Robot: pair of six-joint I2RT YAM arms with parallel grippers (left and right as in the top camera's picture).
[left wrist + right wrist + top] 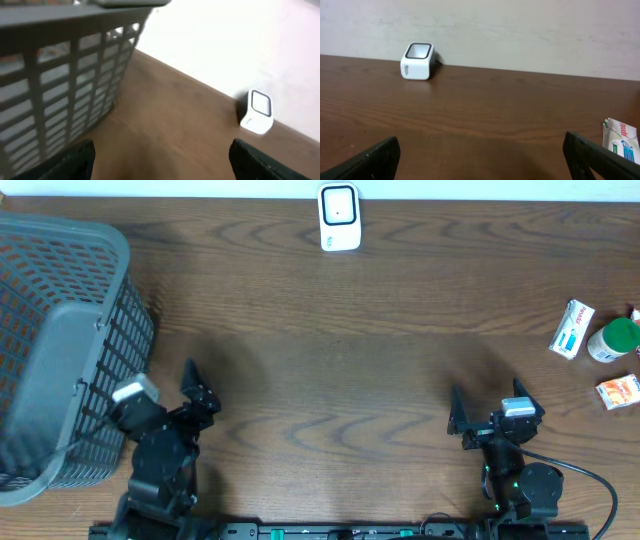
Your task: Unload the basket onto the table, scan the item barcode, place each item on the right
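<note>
The left pincer [160, 167] is hovering well above the near left part of the table [340, 330], its fingers [75, 161] standing wide apart and holding nothing. Just beside it, the grey slatted basket [60, 350] is taking up the left end of the table, and in the left wrist view its wall is filling the left half of the frame.

The right pincer [482, 162] is resting over the near right part of the table, with its two dark fingers [372, 159] spread fully apart and nothing between them.

The white barcode scanner [339, 218] is standing at the far edge of the table, about midway along it, against the pale wall. Its dark-framed window is facing up and toward the arms, and it is sitting well apart from both pincers.

The items to be scanned are lying together at the right edge of the table, well away from the scanner. A white box [572, 329] with blue and green print is lying flat. A green-capped bottle [614, 340] is sitting just beside it, to its right. An orange packet [618, 391] is lying nearer the robot than the bottle. Neither pincer is touching any of them. The right wrist view is catching only the white box, at its lower right corner.
</note>
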